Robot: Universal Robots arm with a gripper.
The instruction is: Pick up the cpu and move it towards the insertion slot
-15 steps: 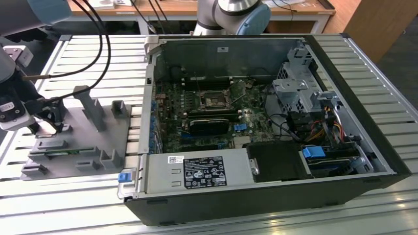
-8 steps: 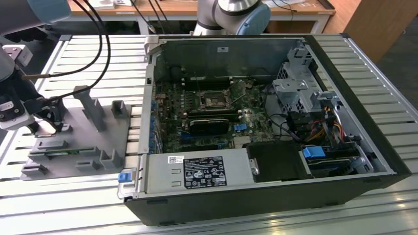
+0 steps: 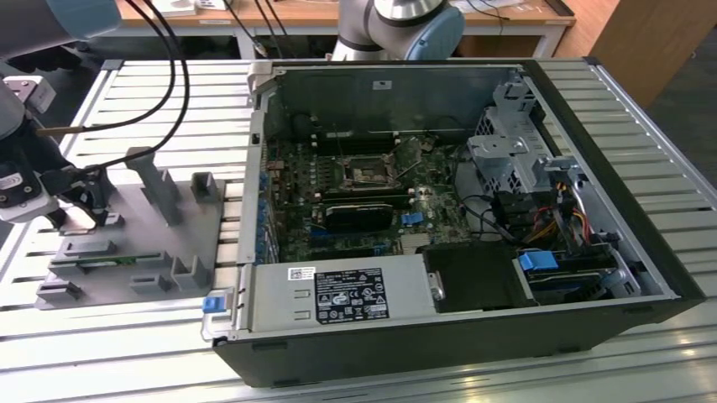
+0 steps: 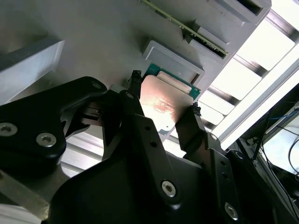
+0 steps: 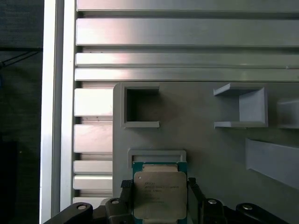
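**Tool clamped, pointing down**

Arm (image 3: 23, 126) hangs at the exterior view's left edge, wrist upright. Tool (image 3: 87, 217) points straight down toward the tabletop. In both wrist views the two black fingers (image 4: 189, 133) (image 5: 193, 187) press opposite edges of the cpu (image 5: 160, 196), both in contact.

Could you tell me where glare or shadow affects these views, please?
In the second wrist view the cpu mirrors a warm glare and the slats wash out white; in the first wrist view it is evenly lit; in the exterior view the computer case interior lies in shadow.
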